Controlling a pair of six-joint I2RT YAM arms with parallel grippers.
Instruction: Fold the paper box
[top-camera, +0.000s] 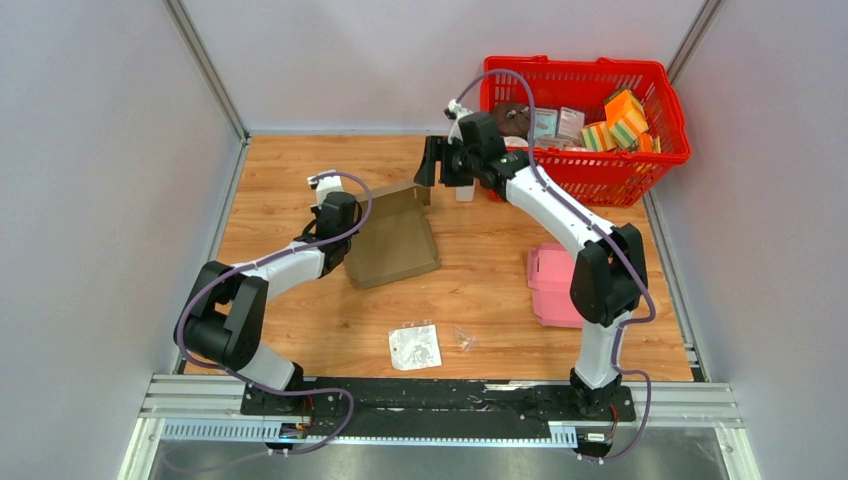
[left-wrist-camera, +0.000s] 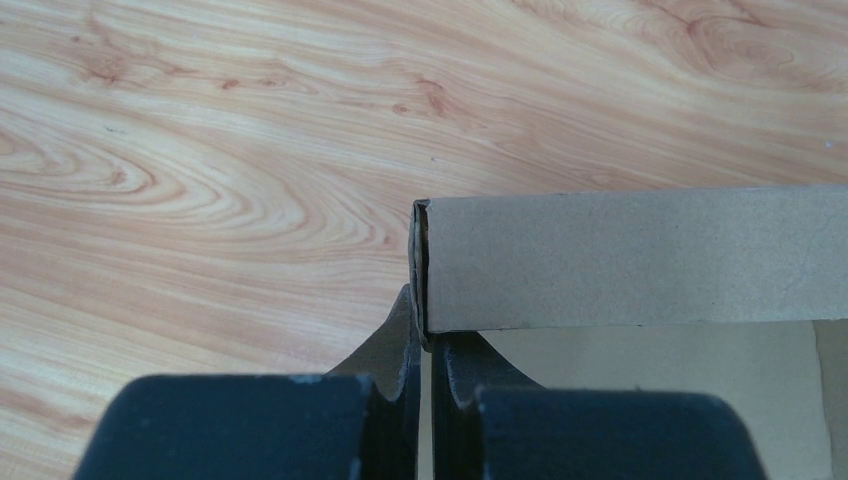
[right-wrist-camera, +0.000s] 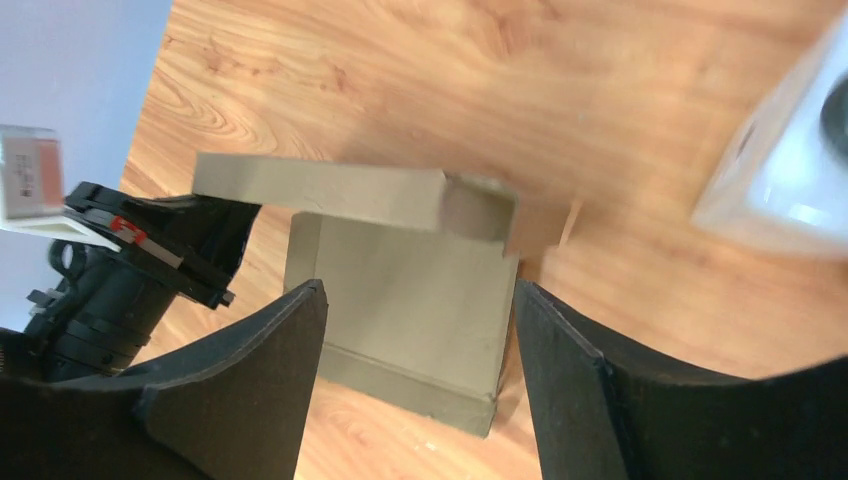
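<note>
Surface: wood-grain table (top-camera: 300, 330) inside pale grey walls is carrying the whole job.
Task's thing: paper box (top-camera: 395, 250) is lying left of centre on the table, its base flat and 1 long wall standing up along the far side.
Left claw: left gripper (left-wrist-camera: 428, 345) is pressed together on the left end of that raised wall, with the doubled card caught between its pads.
Right claw: right gripper (right-wrist-camera: 415, 300) is spread wide and holding nothing, hanging above the wall's other end and looking down on the base.
Step in hand: judging by the pose, 1 arm is anchoring the wall while the other is lining up to work the free corner.
Doing it well: the pinch should be staying firm and low so the base is not lifting. The spread jaws should be coming down astride the wall and closing only once the card is squarely between them. The crease should be following the scored line.
Risk: thin card is likely to buckle or slide if it is pushed sideways.
Bystanders: red basket (top-camera: 585, 130), pink item (top-camera: 553, 285) and clear bag (top-camera: 415, 347) are sitting well apart from the box.
</note>
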